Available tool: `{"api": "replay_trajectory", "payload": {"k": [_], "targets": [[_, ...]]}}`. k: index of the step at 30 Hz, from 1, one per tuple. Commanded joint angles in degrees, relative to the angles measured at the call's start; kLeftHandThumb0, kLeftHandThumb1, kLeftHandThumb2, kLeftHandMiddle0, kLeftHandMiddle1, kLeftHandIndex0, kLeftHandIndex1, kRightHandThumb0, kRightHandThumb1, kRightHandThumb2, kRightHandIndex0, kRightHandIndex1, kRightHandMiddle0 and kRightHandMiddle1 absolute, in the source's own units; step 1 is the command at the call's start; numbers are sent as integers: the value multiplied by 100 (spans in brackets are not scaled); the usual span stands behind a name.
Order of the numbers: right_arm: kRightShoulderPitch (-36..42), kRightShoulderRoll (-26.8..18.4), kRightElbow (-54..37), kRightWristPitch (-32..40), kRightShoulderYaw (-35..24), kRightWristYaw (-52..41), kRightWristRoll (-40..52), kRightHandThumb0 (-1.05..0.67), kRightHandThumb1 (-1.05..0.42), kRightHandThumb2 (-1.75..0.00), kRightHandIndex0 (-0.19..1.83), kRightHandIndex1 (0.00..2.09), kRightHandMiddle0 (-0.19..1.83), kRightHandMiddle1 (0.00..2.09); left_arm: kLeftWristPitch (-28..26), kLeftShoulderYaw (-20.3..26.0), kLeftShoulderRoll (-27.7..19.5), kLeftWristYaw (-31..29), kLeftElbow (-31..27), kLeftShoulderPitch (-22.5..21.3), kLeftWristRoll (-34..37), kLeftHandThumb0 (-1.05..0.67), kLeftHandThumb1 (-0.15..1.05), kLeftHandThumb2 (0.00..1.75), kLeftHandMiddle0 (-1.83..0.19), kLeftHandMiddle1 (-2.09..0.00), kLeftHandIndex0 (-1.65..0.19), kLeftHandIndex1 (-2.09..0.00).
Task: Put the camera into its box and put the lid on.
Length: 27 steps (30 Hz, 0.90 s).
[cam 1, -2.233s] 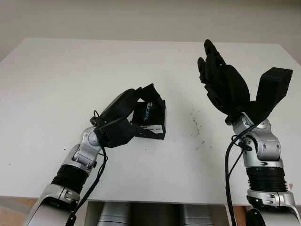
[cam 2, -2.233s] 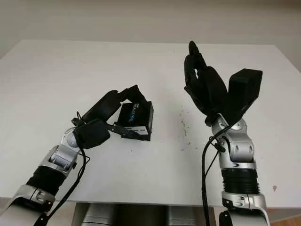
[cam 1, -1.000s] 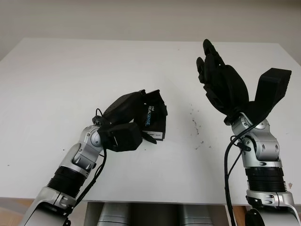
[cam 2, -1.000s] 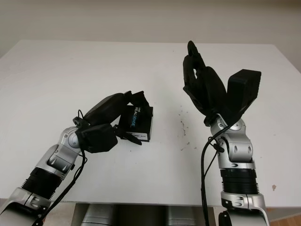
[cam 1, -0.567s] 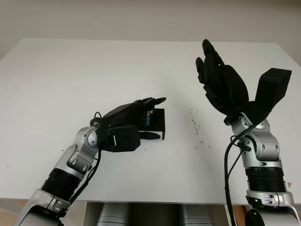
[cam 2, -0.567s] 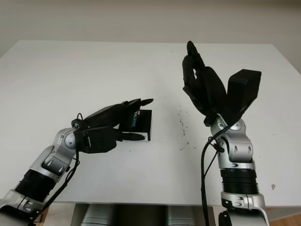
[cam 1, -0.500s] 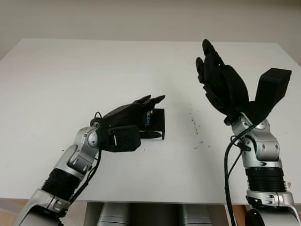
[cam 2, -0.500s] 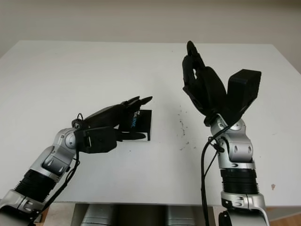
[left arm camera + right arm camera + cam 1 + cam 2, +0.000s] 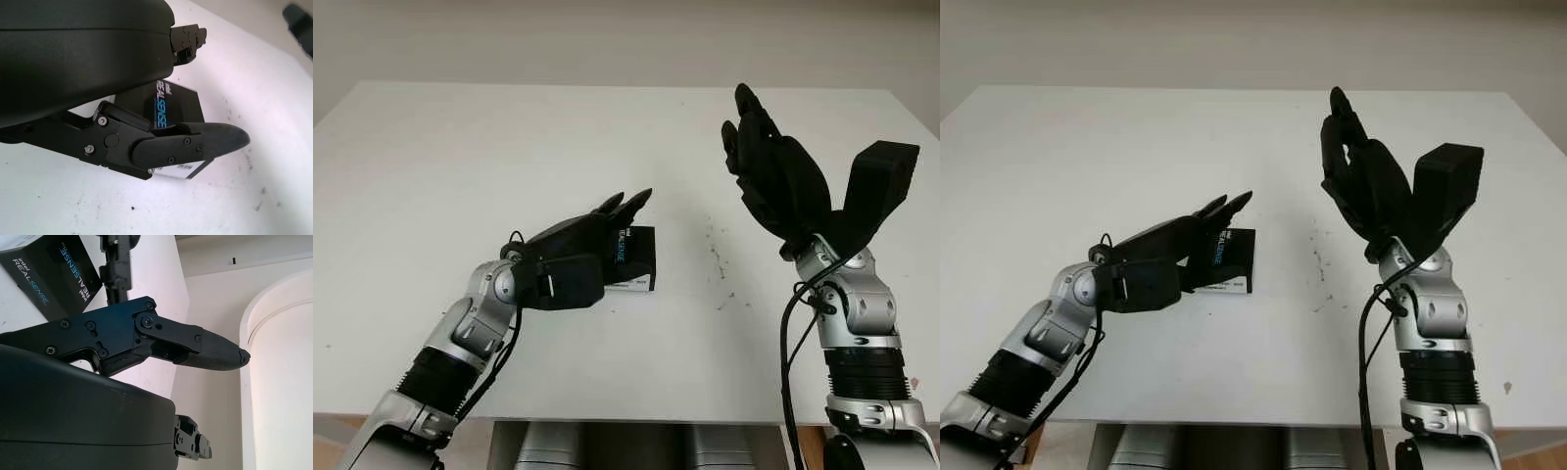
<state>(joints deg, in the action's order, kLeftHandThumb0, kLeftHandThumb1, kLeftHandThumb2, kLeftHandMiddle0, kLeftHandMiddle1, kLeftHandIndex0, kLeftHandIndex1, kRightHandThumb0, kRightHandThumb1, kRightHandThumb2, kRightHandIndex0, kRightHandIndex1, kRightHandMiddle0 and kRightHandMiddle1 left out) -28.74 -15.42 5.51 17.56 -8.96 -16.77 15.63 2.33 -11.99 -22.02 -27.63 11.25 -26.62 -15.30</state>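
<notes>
I see the flat black cardboard camera box [image 9: 634,257] with white-and-blue "REALSENSE" lettering lying closed on the white table [image 9: 460,157], a little left of centre and toward the near edge. A white label strip shows along its near side.

My left hand [image 9: 576,257] sits directly at the box's left side — its upper fingers [image 9: 625,206] reach out above the box top. From the left wrist view, the thumb [image 9: 195,142] crosses over the lid [image 9: 171,105]; I cannot confirm contact, and the fingers do not close around the box, so I report this hand as open and holding nothing.

My right hand [image 9: 773,181] is raised above the right part of the table, well apart from the box, open, palm toward the camera, grasping nothing.

Between the box and the right arm, a scatter of small dark specks [image 9: 720,266] marks the tabletop. The left hand partly hides the box's left end.
</notes>
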Motion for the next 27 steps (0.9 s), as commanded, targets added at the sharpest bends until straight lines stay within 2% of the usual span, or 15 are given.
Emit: {"api": "replay_trajectory", "payload": {"k": [1,4,8,13,16,27], "targets": [[25,-68,-149,-2,3,-28,-21,-75,-105,-69,-19,0,-19,0,-12,350,23,58,-187,36,358,-76,105,56,19,0,19,0],[76,-58,-189,-17,49,-1,-94,-74,-105,-69,-19,0,-19,0,26,862,186,372,-272,54,932,-75,105,57,19,0,19,0],[97,-8,-206,-20,74,31,-136,-71,-105,-72,-19,0,-19,0,-297,1339,433,818,-429,8,1459,-77,105,58,19,0,19,0],[77,74,-77,-152,103,74,-213,-73,-105,-75,-19,0,-19,0,-142,1746,548,1325,-119,-242,1740,-79,105,60,19,0,19,0],[50,122,84,-234,128,57,-228,-74,-105,-76,-19,0,-19,0,-187,2082,624,1446,86,-418,2177,-79,105,61,19,0,19,0],[-8,267,434,-376,168,116,-260,-78,-105,-76,-19,0,-19,0,-126,2608,561,1796,886,-833,2555,-81,105,72,19,0,19,0]]}}
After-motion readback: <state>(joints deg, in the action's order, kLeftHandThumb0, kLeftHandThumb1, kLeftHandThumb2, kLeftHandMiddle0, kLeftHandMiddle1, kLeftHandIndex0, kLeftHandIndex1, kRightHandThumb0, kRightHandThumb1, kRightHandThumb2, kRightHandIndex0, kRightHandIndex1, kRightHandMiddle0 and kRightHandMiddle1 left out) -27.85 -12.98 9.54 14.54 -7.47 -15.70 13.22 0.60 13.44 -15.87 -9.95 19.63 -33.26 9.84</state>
